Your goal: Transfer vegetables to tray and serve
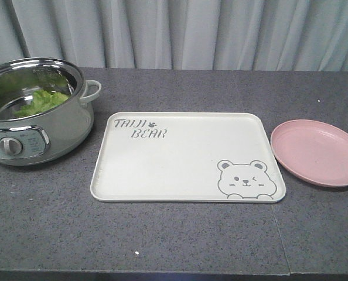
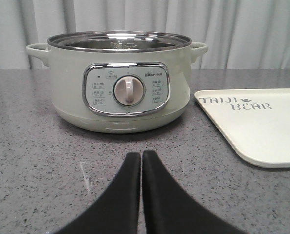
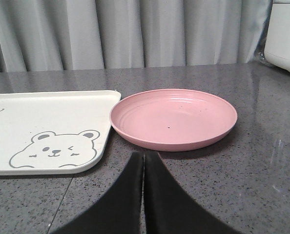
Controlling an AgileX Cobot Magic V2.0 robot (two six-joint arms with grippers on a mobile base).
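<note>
Green lettuce, the vegetables, lies inside the pale green electric pot at the table's left. The cream tray with "TAIJI BEAR" lettering and a bear drawing lies flat in the middle, bare. In the left wrist view my left gripper is shut with nothing in it, low over the counter in front of the pot; the tray's corner shows at right. My right gripper is shut on nothing, just in front of the pink plate, with the tray to its left.
The pink plate sits right of the tray, nothing on it. A white appliance stands at the far right in the right wrist view. Grey curtains hang behind the dark speckled counter.
</note>
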